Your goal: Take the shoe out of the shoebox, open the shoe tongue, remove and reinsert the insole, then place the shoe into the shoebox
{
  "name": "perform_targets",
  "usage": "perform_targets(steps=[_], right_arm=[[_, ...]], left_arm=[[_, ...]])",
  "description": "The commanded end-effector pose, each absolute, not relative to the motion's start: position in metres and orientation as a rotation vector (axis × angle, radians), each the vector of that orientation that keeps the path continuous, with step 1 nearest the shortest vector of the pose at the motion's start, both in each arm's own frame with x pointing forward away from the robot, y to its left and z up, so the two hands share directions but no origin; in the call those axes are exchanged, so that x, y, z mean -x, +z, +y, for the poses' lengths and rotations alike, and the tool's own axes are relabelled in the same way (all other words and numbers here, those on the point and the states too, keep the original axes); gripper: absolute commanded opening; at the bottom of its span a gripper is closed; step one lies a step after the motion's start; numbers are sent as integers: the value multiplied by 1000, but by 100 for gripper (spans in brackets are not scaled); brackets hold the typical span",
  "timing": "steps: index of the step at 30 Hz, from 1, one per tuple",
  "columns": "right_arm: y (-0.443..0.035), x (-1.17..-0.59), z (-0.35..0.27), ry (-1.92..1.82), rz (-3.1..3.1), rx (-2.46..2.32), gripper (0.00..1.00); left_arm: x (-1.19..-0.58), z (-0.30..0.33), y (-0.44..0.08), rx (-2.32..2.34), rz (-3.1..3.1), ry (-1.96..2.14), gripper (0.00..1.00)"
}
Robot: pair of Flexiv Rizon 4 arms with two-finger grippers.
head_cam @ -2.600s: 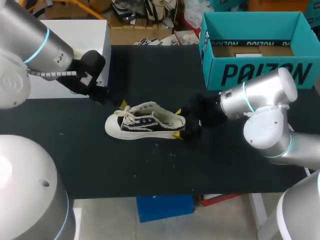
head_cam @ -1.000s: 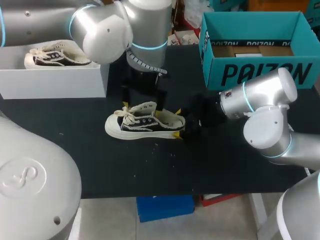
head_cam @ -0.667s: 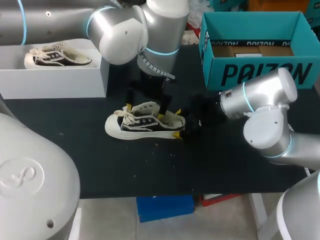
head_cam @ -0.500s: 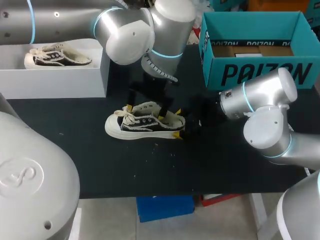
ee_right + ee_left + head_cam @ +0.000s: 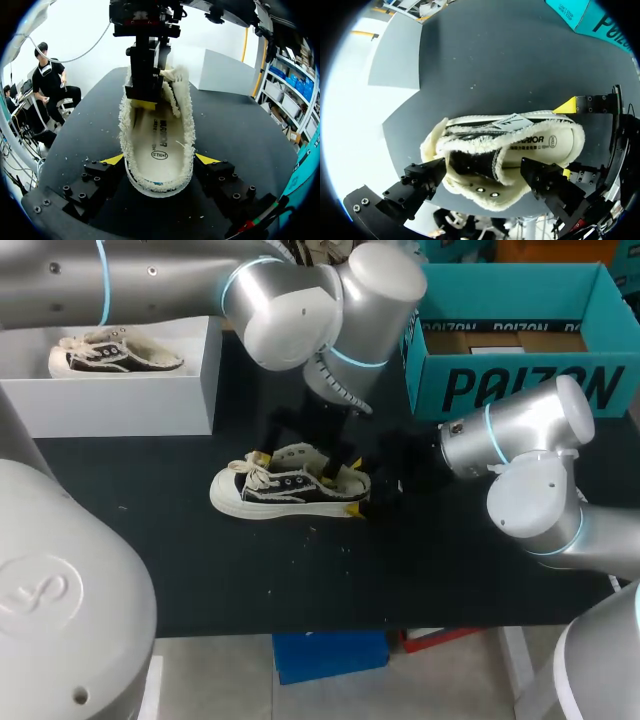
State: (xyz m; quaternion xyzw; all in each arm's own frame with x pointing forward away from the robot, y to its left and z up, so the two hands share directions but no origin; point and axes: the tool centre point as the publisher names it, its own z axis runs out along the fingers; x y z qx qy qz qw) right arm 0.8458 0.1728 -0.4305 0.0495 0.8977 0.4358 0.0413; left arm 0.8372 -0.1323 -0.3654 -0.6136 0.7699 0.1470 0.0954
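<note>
At the far left of the black surface (image 5: 200,560), a white shoebox (image 5: 110,390) is seen with a second shoe (image 5: 115,350) lying in it. The surface is dotted with small pale specks.

The left gripper (image 5: 296,464) is held over the middle of the surface, above the laced front of the shoe (image 5: 290,485). Its fingers are spread wide. In the right wrist view, one yellow-tipped finger (image 5: 144,104) is seen reaching down into the shoe's opening, near the tongue. The other finger is placed outside, towards the toe.

The shoe is set upright on its sole, toe to the left. Its pale insole (image 5: 157,135) is visible inside.

The heel is clamped by the right gripper (image 5: 354,485), one yellow tip pressed to each side of the sole.

At the far right, a teal shoebox (image 5: 510,390) is placed open, well apart from the shoe.

The yellow tips of the left gripper are hidden in its own wrist view. Whether the inner finger touches the tongue cannot be told. The toe is hidden from the right wrist view by the left gripper.
</note>
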Motion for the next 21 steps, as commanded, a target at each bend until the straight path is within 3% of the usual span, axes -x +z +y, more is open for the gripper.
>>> perform_targets(steps=[1, 3, 8, 10, 21], right_arm=[[-431, -847, 174, 1334, 2748, -154, 0], [-431, -847, 174, 1334, 2748, -154, 0], [-431, -847, 174, 1334, 2748, -154, 0], [-431, -847, 174, 1334, 2748, -154, 0], [-431, -847, 174, 1334, 2748, -154, 0]], left_arm=[[-838, -138, -370, 1811, 2269, 455, 69], [-838, -137, -371, 1809, 2261, 462, 47], [-835, -132, -374, 1787, 2245, 516, 24], [-835, -130, -375, 1789, 2244, 521, 0], [-841, -129, -357, 1858, 2264, 432, 0]])
